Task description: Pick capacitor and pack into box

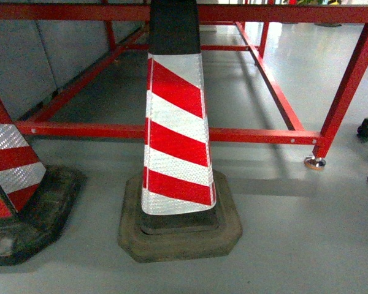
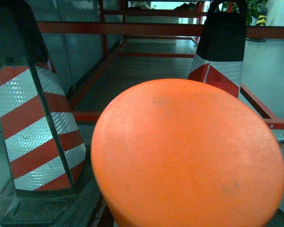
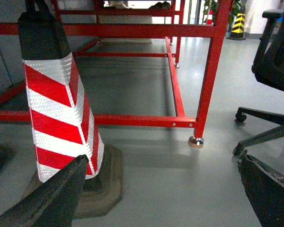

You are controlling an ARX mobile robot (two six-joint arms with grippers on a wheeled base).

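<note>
Two striped cones (image 1: 176,135) stand by a red frame (image 1: 245,133); right tool (image 3: 163,189) spread open, left tool's state unclear.

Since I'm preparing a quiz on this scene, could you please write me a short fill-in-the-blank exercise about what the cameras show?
1. The nearest cone has red and ____ stripes.
2. The frame behind it is painted ____.
3. In the left wrist view, a round ____ surface fills the foreground.
4. In the right wrist view, an office ____ stands at the right edge.

Missing words: white; red; orange; chair
</note>
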